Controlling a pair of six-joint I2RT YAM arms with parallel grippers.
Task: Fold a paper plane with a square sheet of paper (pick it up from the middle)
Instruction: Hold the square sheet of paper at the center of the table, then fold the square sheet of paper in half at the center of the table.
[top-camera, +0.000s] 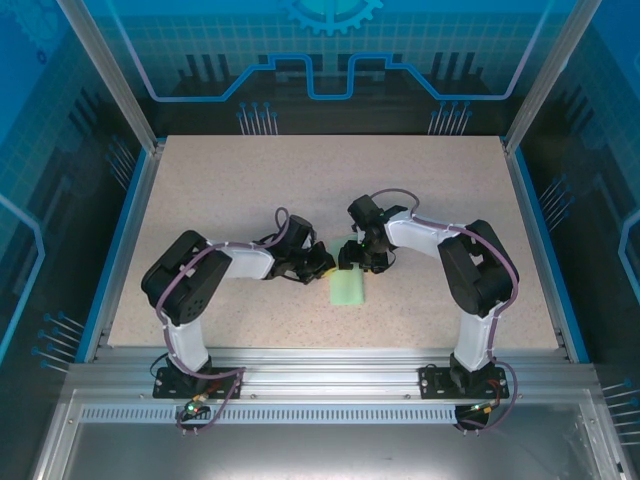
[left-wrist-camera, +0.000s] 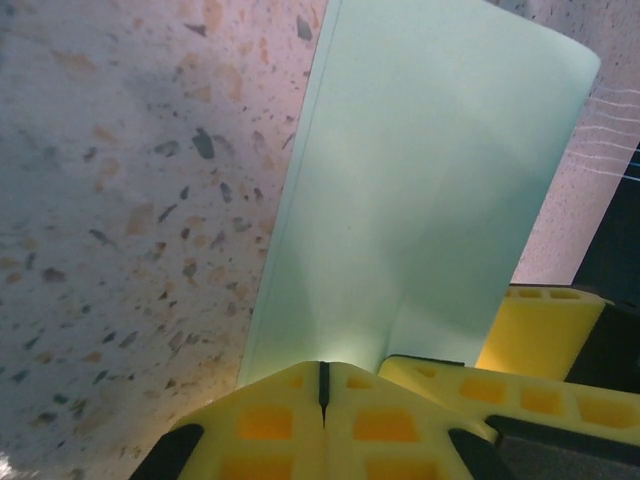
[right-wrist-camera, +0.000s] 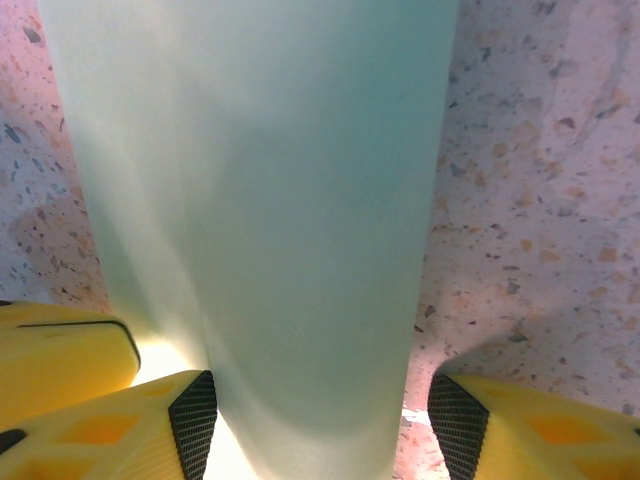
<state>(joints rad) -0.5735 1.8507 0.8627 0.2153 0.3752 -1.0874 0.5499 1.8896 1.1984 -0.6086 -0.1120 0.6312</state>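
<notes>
Your left gripper (left-wrist-camera: 322, 385) has its fingers pressed together at the edge of the paper (left-wrist-camera: 430, 180). Your right gripper (right-wrist-camera: 320, 400) stands spread astride it. The paper sits mid-table (top-camera: 250, 190), curling up between them.

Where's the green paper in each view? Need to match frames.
Top external: paper at the centre of the table.
Left wrist: centre-right, from the top edge down to the left tool's fingers.
Right wrist: centre-left, full height, between the right tool's fingers.
Shared landmark: the speckled table.
</notes>
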